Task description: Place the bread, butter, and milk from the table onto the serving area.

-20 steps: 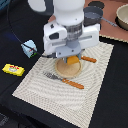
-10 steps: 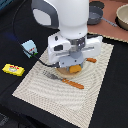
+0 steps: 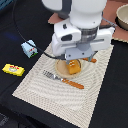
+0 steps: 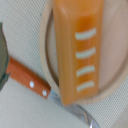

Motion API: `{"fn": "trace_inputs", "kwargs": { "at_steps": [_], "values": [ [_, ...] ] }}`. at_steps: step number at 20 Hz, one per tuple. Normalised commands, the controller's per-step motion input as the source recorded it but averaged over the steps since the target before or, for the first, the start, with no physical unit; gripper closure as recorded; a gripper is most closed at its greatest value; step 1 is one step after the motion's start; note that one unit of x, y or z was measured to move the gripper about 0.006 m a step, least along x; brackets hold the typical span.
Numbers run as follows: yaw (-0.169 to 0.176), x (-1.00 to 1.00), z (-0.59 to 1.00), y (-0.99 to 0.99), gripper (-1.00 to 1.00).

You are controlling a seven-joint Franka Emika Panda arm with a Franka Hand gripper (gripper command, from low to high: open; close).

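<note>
The bread (image 3: 74,67) is an orange-brown loaf with pale marks, resting on the round tan plate (image 3: 61,67) of the beige placemat (image 3: 60,97). My gripper (image 3: 78,59) hangs right above the loaf, fingers spread and apart from it. In the wrist view the loaf (image 4: 80,50) lies across the plate (image 4: 114,75). The milk carton (image 3: 29,48) and the yellow butter packet (image 3: 13,69) sit on the dark table off the mat, toward the exterior view's left.
An orange-handled fork (image 3: 62,79) lies on the mat in front of the plate; an orange handle (image 4: 27,80) also shows in the wrist view. A brown board (image 3: 118,34) with a grey pot (image 3: 122,17) stands at the back right.
The arm has shifted slightly and the hand has risen a little above the plate; the loaf now rests on the plate below the fingers.
</note>
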Motion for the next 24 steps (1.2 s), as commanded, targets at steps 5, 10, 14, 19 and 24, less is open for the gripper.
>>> {"fn": "trace_inputs", "kwargs": {
  "at_steps": [5,10,14,19,24],
  "values": [
    [-0.015,-0.90,-0.16,-0.43,-1.00],
    [-0.007,-0.89,-0.11,-0.49,-1.00],
    [-0.018,-0.89,0.24,-0.37,-1.00],
    [0.013,-0.87,0.29,-0.14,-1.00],
    [0.034,-0.80,0.00,0.01,-1.00]
  ]
}}
